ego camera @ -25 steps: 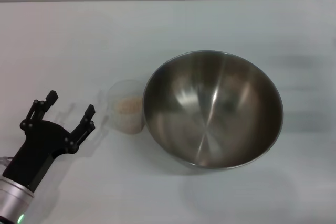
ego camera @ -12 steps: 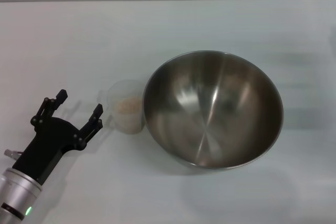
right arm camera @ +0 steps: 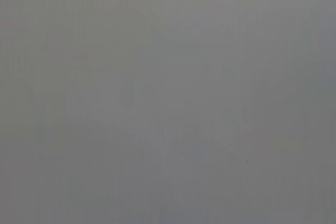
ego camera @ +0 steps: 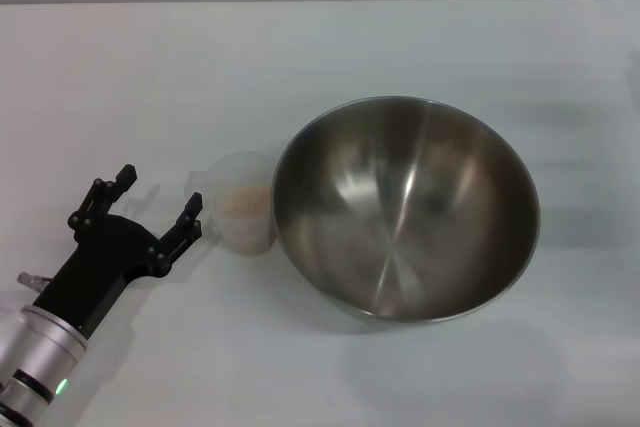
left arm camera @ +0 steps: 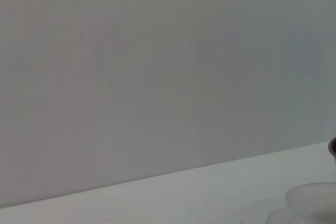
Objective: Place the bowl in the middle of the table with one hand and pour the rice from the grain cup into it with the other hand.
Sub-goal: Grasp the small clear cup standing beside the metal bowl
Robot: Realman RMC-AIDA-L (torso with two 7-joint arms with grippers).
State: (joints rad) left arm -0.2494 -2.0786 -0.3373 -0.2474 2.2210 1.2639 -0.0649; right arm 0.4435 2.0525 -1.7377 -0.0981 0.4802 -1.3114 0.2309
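Note:
The steel bowl [ego camera: 407,207] stands on the white table [ego camera: 300,57], a little right of the middle. The clear grain cup [ego camera: 242,215] stands upright against the bowl's left side, with pale rice [ego camera: 244,201] in it. My left gripper [ego camera: 158,200] is open and empty, just left of the cup, its near fingertip [ego camera: 192,209] close to the cup's wall. In the left wrist view only the cup's rim [left arm camera: 314,201] and a bit of the bowl's rim show at the edge. My right gripper is out of view; the right wrist view shows only plain grey.
My left gripper has moved up and to the right, closer to the grain cup, staying open. The bowl and the cup have not moved.

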